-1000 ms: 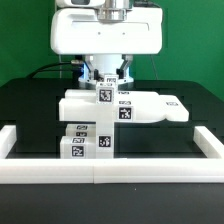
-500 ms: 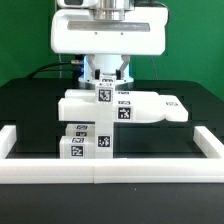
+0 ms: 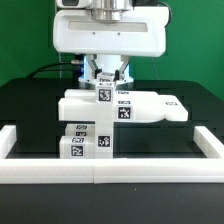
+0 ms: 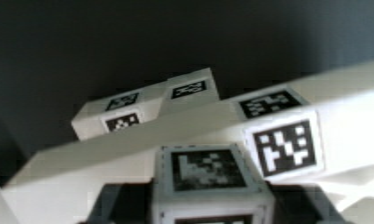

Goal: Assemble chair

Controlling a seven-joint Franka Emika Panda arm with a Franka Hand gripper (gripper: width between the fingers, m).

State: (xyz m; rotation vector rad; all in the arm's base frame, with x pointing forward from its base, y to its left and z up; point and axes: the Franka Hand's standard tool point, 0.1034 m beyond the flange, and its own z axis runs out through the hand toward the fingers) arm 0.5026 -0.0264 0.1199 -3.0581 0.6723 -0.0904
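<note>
Chair (image 3: 118, 108), partly assembled, stands mid-table against the front border rail (image 3: 112, 168). Gripper (image 3: 105, 78) is clamped on the tagged upright post (image 3: 104, 93) at its top. Judgement: keep the post plumb and press straight down to seat it. Versus half a second back, nothing visibly moves.

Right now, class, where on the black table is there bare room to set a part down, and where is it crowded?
Bare table lies on both sides of the chair, inside the white rail. The middle is crowded: chair pieces reach the front rail, with the tool above them.
</note>
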